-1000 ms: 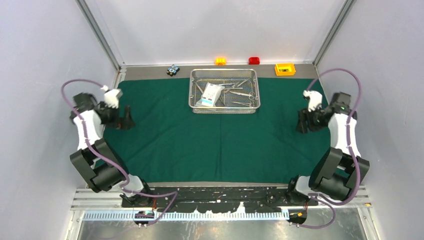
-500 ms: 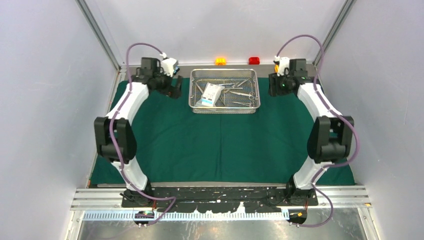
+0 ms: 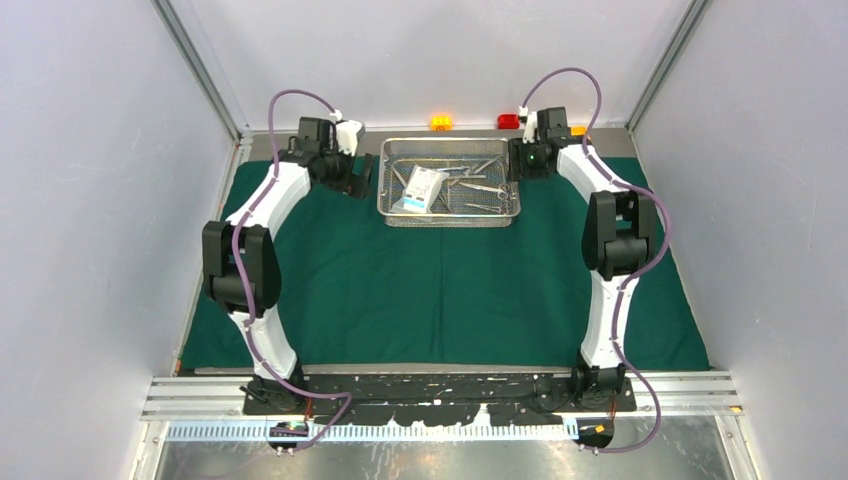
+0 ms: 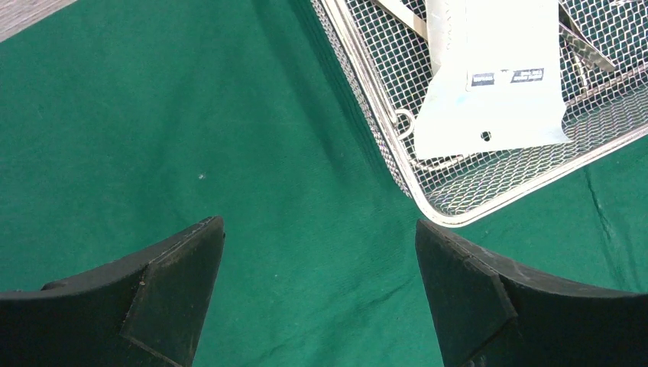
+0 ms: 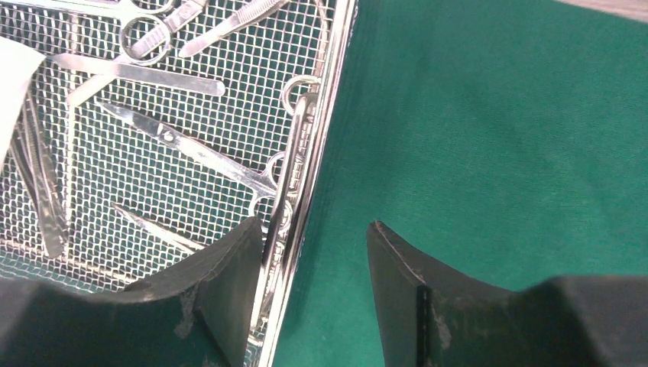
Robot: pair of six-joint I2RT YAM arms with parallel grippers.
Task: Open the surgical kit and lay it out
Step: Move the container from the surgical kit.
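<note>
The dark green drape (image 3: 420, 290) lies spread flat over the table. At its back middle stands the steel mesh tray (image 3: 448, 222), which holds a flat white pouch (image 3: 422, 190) and several slim silver instruments (image 3: 482, 187). My left gripper (image 3: 358, 182) hovers open just left of the tray. In the left wrist view its fingers (image 4: 317, 229) stand wide over bare cloth, with the tray's corner (image 4: 451, 220) and the pouch (image 4: 493, 84) ahead to the right. My right gripper (image 5: 315, 225) is open and straddles the tray's right rim (image 5: 306, 153), one finger inside the mesh near the scissors (image 5: 191, 149), the other over cloth.
An orange block (image 3: 441, 122) and a red block (image 3: 508, 121) sit on the bare strip behind the drape. A yellow box (image 3: 579, 130) peeks out behind the right arm. Grey walls close in on the left, right and back.
Both arms have swung from the drape's side edges to the back, ending on either side of the tray. The right jaws have narrowed a little over the tray rim.
</note>
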